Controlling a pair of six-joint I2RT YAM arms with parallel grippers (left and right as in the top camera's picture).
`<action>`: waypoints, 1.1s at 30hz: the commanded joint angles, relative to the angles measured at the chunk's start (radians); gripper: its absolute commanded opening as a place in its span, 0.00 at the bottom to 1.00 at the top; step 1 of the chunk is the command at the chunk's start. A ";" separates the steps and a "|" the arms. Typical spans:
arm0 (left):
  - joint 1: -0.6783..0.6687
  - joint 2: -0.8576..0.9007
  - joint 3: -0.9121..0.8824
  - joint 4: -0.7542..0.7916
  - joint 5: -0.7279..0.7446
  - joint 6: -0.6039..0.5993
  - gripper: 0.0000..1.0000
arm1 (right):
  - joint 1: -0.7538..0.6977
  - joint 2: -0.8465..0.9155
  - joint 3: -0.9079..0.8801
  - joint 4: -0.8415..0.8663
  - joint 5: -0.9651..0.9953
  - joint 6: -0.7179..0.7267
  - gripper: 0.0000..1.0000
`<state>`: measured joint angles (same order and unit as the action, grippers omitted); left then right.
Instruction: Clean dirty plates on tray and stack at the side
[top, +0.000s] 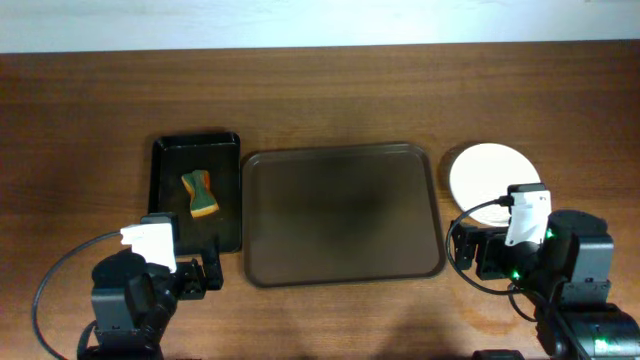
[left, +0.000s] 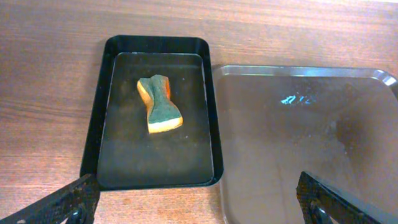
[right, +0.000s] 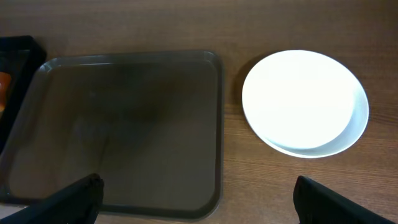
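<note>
A brown tray (top: 340, 212) lies mid-table with nothing on it; it also shows in the left wrist view (left: 311, 130) and the right wrist view (right: 118, 124). White plates (top: 491, 172) sit stacked on the table right of the tray, also in the right wrist view (right: 303, 102). An orange and green sponge (top: 200, 194) lies in a black container (top: 168, 200), seen too in the left wrist view (left: 160, 104). My left gripper (left: 196, 208) is open and empty near the front edge. My right gripper (right: 196, 202) is open and empty, in front of the plates.
The black container (left: 99, 124) stands just left of the tray, almost touching it. Bare wooden table lies behind the tray and at the far left and right.
</note>
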<state>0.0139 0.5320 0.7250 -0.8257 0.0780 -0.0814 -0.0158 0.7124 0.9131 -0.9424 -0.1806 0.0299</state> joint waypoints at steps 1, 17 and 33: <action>0.000 -0.003 -0.008 -0.002 0.004 0.016 1.00 | 0.003 0.021 -0.009 -0.004 0.009 0.008 0.98; 0.000 -0.003 -0.008 -0.002 0.004 0.016 1.00 | 0.003 -0.426 -0.389 0.432 0.021 0.004 0.98; 0.000 -0.003 -0.008 -0.003 0.004 0.016 1.00 | 0.061 -0.709 -0.908 0.870 0.107 0.005 0.98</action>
<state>0.0139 0.5327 0.7216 -0.8291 0.0780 -0.0814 0.0376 0.0116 0.0105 -0.0669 -0.0860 0.0296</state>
